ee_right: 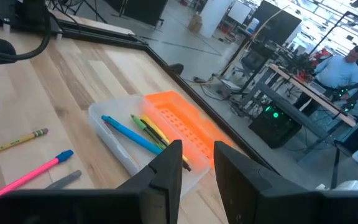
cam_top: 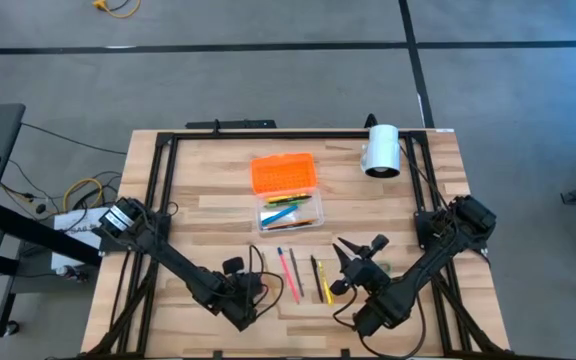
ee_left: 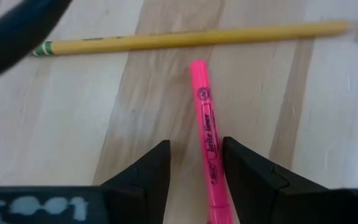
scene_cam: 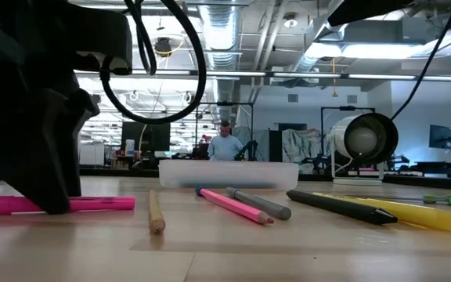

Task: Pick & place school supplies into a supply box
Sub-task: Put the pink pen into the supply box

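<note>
The left gripper (ee_left: 194, 171) is low over the counter (cam_top: 208, 190), near its front edge. Its jaws stand apart, one on each side of a pink highlighter (ee_left: 207, 134) that lies flat on the wood. The gap is a little wider than the highlighter, and I cannot tell if either jaw touches it. Just beyond the tip of the highlighter, a yellow pencil (ee_left: 191, 38) lies across.

The right gripper (ee_right: 197, 168) is raised above the counter on the right side and holds nothing. Its jaws are apart with a narrow gap between them.

The supply box (cam_top: 290, 213) lies in the middle of the counter. It is open, and its orange lid (cam_top: 285, 173) lies folded back on the far side. Inside it are a blue pen (ee_right: 129, 132) and some green and yellow pens. Between the box and the front edge, more pens and pencils (cam_top: 303, 272) lie in a loose row. A white cylinder (cam_top: 381, 150) lies on its side at the far right corner.
</note>
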